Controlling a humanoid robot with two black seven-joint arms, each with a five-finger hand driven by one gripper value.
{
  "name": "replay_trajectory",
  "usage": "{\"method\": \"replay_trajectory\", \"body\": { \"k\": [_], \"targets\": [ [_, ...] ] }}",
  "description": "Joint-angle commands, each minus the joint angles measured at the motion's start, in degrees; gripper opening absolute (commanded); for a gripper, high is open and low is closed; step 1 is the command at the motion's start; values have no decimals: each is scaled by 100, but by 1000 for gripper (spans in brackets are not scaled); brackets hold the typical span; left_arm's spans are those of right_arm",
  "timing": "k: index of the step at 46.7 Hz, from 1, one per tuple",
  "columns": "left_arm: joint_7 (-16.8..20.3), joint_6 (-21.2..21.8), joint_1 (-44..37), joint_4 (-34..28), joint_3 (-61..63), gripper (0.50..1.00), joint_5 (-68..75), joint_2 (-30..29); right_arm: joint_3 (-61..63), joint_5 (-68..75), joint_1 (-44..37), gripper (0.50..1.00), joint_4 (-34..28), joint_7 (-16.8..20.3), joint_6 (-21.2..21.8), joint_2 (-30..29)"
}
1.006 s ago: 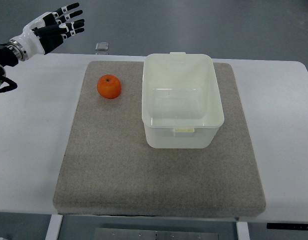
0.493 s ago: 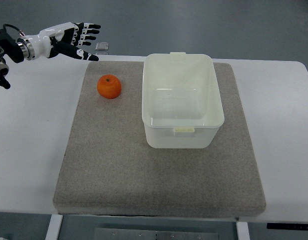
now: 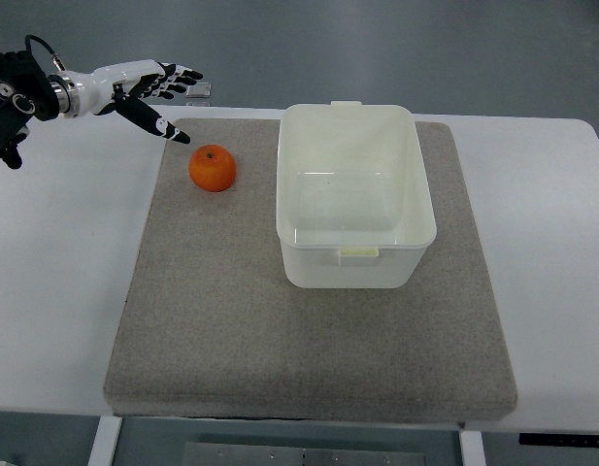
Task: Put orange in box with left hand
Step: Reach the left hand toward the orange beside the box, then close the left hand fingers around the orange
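Fingers of the left robot hand (image 3: 149, 83) were spread, holding nothing; the round orange fruit (image 3: 213, 168) lay just right and nearer, apart from it

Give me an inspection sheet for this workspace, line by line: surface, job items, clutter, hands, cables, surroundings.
Surface: white table with a grey mat covering its middle.
Job's things: orange sits on the mat's far left part, apart from the box; the white box stands upright to its right, open and with nothing in it.
Clutter: a small grey object at the table's far edge, too small to identify.
Hands: left hand hovers up and left of the orange, fingers spread, holding nothing; right hand not in view.
Cables: a black cable loops at the left wrist.
Surroundings: grey floor beyond the table; nothing else seen.
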State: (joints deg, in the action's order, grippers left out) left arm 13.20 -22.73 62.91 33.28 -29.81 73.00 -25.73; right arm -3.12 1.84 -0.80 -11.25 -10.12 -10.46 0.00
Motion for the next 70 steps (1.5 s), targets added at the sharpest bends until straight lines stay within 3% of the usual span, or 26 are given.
{"method": "replay_trajectory", "body": {
  "k": [1, 17, 42, 50, 53, 58, 61, 64, 70],
  "targets": [
    [51, 260, -16, 161, 116, 992, 477, 7, -4, 0, 1, 926, 0, 1, 0, 0],
    [60, 252, -42, 487, 274, 992, 1910, 103, 5, 0, 1, 926, 0, 1, 0, 0],
    [8, 296, -112, 461, 503, 988, 2578, 464, -4, 0, 1, 926, 0, -8, 0, 0],
    [-10, 313, -112, 461, 503, 964, 2587, 508, -4, 0, 1, 926, 0, 1, 0, 0],
    [-10, 313, -112, 461, 503, 905, 2587, 508, -4, 0, 1, 926, 0, 1, 0, 0],
    [-19, 313, -112, 469, 503, 752, 2675, 499, -4, 0, 1, 926, 0, -8, 0, 0],
    [-19, 305, -112, 469, 503, 613, 2736, 499, -4, 0, 1, 926, 0, 1, 0, 0],
    [-19, 305, -112, 478, 512, 512, 2798, 499, -4, 0, 1, 926, 0, -8, 0, 0],
    [-28, 313, -86, 487, 494, 500, 2816, 499, -4, 0, 1, 926, 0, 1, 0, 0]
  ]
}}
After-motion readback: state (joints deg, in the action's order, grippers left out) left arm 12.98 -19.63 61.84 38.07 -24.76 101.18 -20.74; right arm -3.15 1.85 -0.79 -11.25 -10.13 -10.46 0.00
